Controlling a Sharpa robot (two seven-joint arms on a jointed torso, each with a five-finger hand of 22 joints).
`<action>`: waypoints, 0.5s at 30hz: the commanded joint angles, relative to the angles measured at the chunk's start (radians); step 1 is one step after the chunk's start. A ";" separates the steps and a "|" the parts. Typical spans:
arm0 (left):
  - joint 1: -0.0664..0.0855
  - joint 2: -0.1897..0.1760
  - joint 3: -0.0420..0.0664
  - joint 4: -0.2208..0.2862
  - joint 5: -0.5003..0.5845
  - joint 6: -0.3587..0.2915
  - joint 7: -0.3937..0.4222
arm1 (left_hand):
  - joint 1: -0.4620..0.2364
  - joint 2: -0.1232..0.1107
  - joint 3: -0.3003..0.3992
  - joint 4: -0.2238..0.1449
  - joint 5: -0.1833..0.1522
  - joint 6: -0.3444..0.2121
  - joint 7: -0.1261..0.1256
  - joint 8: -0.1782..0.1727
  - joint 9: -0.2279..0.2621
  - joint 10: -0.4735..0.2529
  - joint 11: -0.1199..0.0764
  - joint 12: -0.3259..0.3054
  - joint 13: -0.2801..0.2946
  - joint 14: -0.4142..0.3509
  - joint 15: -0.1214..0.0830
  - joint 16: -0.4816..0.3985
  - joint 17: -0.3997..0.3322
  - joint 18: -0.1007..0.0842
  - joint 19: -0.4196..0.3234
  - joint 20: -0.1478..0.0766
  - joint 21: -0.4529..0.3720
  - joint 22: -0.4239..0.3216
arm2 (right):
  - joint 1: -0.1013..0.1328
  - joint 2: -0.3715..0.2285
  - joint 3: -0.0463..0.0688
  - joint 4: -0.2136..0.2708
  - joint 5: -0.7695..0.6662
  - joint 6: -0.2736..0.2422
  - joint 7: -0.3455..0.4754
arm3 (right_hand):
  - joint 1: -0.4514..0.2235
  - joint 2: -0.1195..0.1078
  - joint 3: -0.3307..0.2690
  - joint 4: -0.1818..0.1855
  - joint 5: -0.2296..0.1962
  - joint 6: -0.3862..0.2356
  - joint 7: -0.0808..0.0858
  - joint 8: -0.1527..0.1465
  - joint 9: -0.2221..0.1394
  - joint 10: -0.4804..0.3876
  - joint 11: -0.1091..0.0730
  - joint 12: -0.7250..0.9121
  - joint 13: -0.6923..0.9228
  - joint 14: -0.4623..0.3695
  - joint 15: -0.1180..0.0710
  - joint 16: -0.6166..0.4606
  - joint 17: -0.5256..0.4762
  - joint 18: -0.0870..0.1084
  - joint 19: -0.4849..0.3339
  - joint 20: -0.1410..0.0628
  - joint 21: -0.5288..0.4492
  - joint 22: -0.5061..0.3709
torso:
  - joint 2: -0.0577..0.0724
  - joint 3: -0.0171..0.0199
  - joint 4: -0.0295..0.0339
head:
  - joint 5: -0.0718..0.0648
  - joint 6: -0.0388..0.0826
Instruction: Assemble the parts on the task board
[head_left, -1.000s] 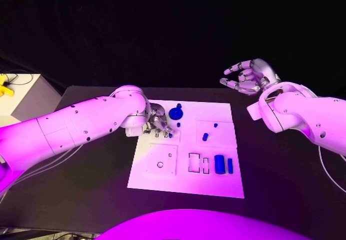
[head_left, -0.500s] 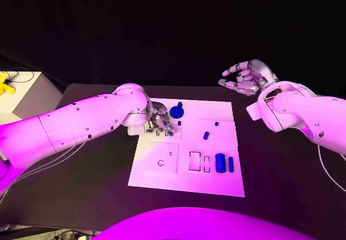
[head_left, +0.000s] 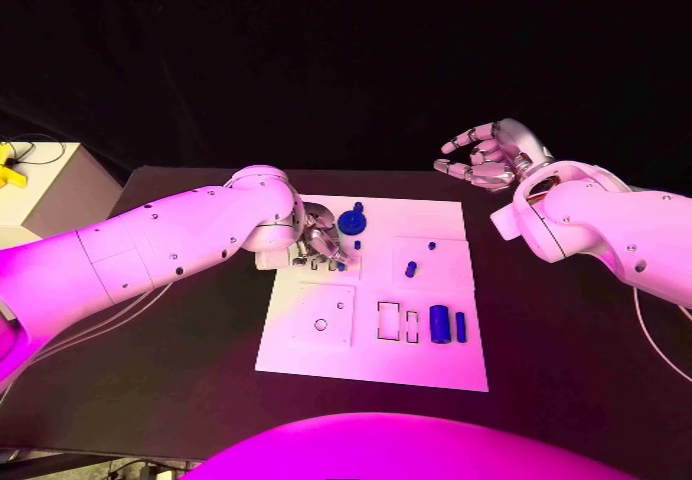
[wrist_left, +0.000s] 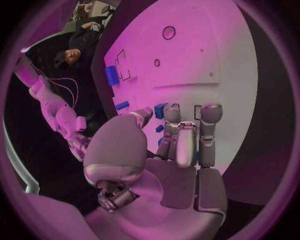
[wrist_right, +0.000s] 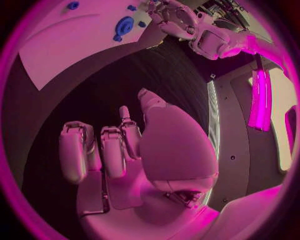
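The white task board (head_left: 372, 340) lies mid-table. My left hand (head_left: 320, 246) is above its far left corner, fingers bent toward the surface. In the left wrist view a small blue part shows between the thumb and a finger (wrist_left: 171, 116). A round blue part (head_left: 352, 222) sits just beyond that hand and also appears in the right wrist view (wrist_right: 124, 25). Two small blue pegs (head_left: 411, 269) stand mid-board, and two blue cylinders (head_left: 438, 326) lie near the right edge. My right hand (head_left: 488, 157) hovers high past the board's far right corner, fingers apart, holding nothing.
A white box (head_left: 51, 190) with a yellow object stands off the table's left side. Empty rectangular slots (head_left: 388, 322) and a round hole (head_left: 320, 325) mark the board's near half. Black table (head_left: 577, 340) surrounds the board.
The left hand has shifted slightly over the board's far left corner. The right hand stays raised, almost still.
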 joint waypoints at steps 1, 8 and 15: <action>0.001 0.003 0.000 -0.001 0.007 0.021 0.010 | 0.013 -0.001 0.011 0.000 0.002 0.001 -0.001 0.007 0.003 -0.006 -0.001 -0.002 0.001 0.002 0.003 -0.001 0.020 -0.014 -0.006 0.003 0.001 0.001 | 0.000 0.000 0.000 0.001 -0.012 0.016 0.001 | -0.008 0.000 0.003 0.001 -0.004 -0.003 -0.002 -0.003 0.000 -0.005 -0.002 -0.004 0.103 0.085 0.009 -0.004 0.191 0.014 0.049 0.005 -0.004 0.163 | 0.000 0.0005 -0.0002 | 0.001 0.000; 0.001 0.005 0.000 -0.006 0.006 0.032 0.008 | 0.023 0.004 0.028 -0.001 0.002 -0.001 -0.002 0.009 0.009 -0.007 -0.002 -0.001 0.000 0.002 0.002 0.000 0.021 -0.014 -0.007 0.003 0.003 0.002 | -0.001 0.000 0.000 0.002 -0.012 0.017 0.001 | -0.008 0.000 0.003 0.001 -0.004 -0.003 -0.002 -0.003 0.000 -0.005 -0.002 -0.004 0.103 0.085 0.009 -0.004 0.191 0.014 0.049 0.005 -0.004 0.163 | 0.001 0.0003 -0.0015 | -0.001 0.000; 0.001 0.009 0.000 -0.014 0.005 0.049 0.008 | 0.045 0.007 0.061 -0.004 0.002 -0.005 -0.004 0.011 0.016 -0.008 -0.004 0.000 0.001 0.002 0.000 0.000 0.022 -0.014 -0.009 0.002 0.005 0.004 | -0.001 0.000 0.000 0.003 -0.010 0.019 0.005 | -0.010 0.001 0.003 0.001 -0.006 -0.003 -0.002 -0.003 0.000 -0.004 -0.002 -0.003 0.104 0.084 0.009 -0.004 0.190 0.014 0.049 0.005 -0.004 0.163 | 0.001 0.0011 0.0008 | -0.004 -0.001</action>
